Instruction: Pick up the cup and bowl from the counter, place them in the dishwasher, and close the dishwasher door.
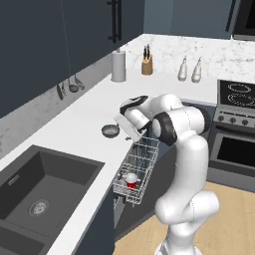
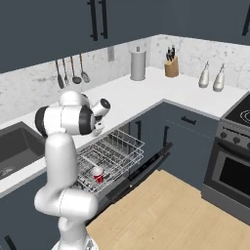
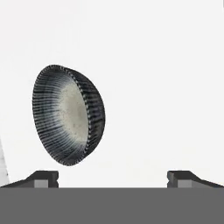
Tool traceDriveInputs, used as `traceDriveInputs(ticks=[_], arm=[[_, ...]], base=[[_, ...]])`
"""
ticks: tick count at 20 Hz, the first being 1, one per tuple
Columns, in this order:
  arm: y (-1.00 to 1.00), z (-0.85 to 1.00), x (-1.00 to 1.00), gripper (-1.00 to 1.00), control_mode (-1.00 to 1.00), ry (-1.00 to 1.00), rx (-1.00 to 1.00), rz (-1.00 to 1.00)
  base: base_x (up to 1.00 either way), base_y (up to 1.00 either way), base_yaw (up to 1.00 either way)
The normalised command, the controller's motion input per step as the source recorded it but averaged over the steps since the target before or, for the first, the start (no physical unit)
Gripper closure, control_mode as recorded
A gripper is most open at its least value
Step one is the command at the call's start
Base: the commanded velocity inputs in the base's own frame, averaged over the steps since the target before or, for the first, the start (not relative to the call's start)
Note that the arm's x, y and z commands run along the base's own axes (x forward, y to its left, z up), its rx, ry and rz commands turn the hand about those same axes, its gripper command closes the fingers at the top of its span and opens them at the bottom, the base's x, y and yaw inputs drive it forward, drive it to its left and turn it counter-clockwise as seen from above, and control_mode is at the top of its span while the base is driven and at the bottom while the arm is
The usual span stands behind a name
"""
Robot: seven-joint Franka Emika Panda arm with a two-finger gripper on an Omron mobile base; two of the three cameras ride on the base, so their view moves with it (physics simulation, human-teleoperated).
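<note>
Hovering over the counter (image 1: 74,119), the gripper (image 3: 113,177) has its two fingertips (image 3: 43,178) spread wide apart with nothing between them. Seen from the hand, the bowl (image 3: 68,115) lies on the white surface just ahead of the gap between the fingertips, closer to the left tip, touching neither. Its ribbed dark rim and pale inside face the camera.

From the left base view, the bowl (image 1: 110,131) sits on the counter near its front edge, just beside the arm's wrist (image 1: 130,117), which bends down toward it. In the right base view the arm (image 2: 68,119) hides the bowl; the hand itself is too tucked in there to judge.

Just in front of the bowl and below the counter edge, the dishwasher (image 1: 130,199) stands open with its white wire rack (image 1: 137,169) pulled out. The cup (image 1: 131,181) stands upright in the rack, toward the near end; the right base view shows the cup (image 2: 98,174) in the same spot, with the dishwasher door (image 2: 144,171) dropped flat under the rack.

Farther from the bowl, a dark sink (image 1: 40,194) is set into the counter, a paper towel roll (image 1: 118,64) stands near the wall, and a knife block (image 1: 147,64) stands in the corner.
</note>
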Motion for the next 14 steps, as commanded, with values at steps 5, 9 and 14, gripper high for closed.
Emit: traceDriveInputs(ticks=[5,9,14], arm=[[0.16,-0.20,0.59,-1.00,-1.00,0.00,-0.06,0.00],[0.03,-0.30,0.26,-1.00,-1.00,0.00,-0.02,0.00],[0.03,-0.33,0.05,1.00,-1.00,0.00,-0.01,0.00]], base=[[0.00,0.00,0.00],[0.00,0.00,0.00],[0.00,0.00,0.00]])
